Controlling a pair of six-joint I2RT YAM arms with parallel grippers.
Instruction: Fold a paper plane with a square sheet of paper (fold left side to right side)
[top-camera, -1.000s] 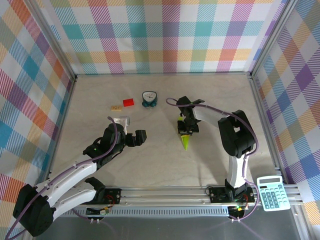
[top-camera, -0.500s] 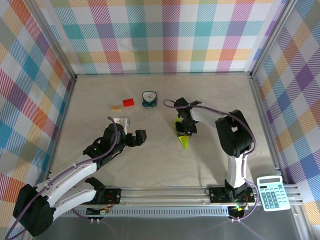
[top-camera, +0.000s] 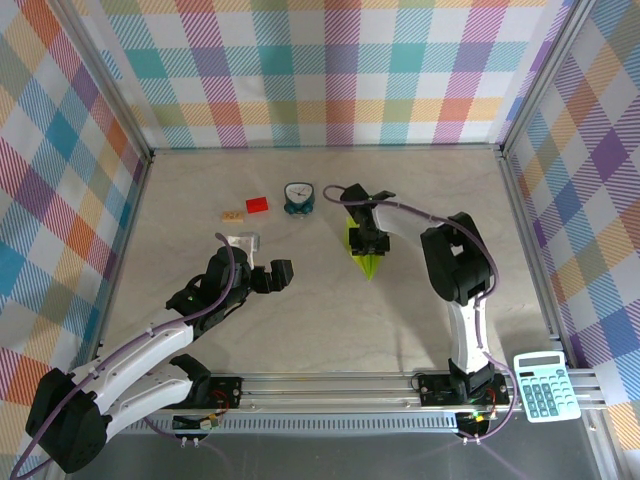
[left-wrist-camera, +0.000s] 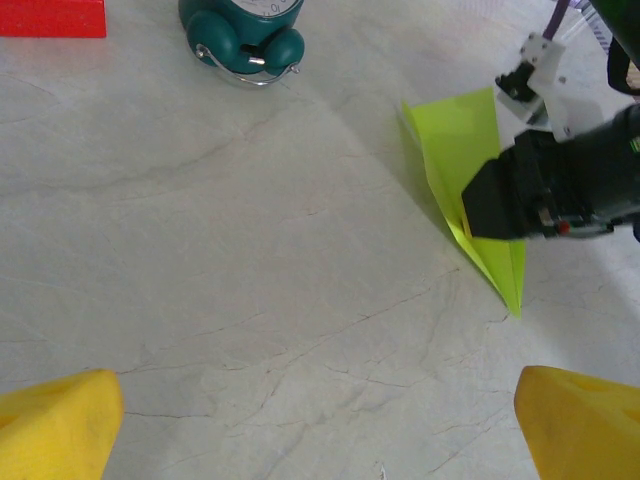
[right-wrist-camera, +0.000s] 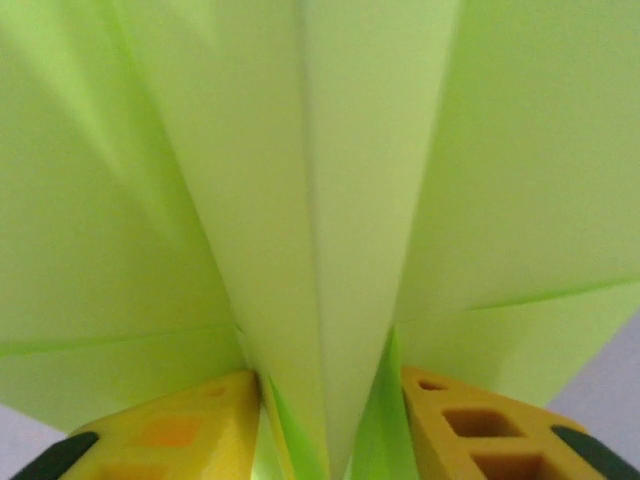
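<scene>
The paper plane (top-camera: 356, 241) is a lime-green pointed dart lying on the table right of centre, its tip toward the arms' bases. My right gripper (top-camera: 368, 242) sits over its wide rear end. In the right wrist view the plane's centre ridge (right-wrist-camera: 340, 250) rises between the two yellow fingers (right-wrist-camera: 200, 420), which stand apart from it with the wings spread to both sides. The left wrist view shows the plane (left-wrist-camera: 465, 140) partly hidden under the black right gripper. My left gripper (top-camera: 262, 258) hangs open over bare table to the plane's left, nothing between its yellow fingertips (left-wrist-camera: 55, 430).
A teal clock (top-camera: 298, 197) stands behind and left of the plane, with a red block (top-camera: 257, 204) and a small tan block (top-camera: 233, 214) further left. A calculator (top-camera: 542, 385) lies off the table's front right corner. Checked walls enclose three sides.
My right gripper has moved toward the back and a little left, taking the plane along, and its jaws have parted. The plane now lies wider and flatter. The left arm has not moved.
</scene>
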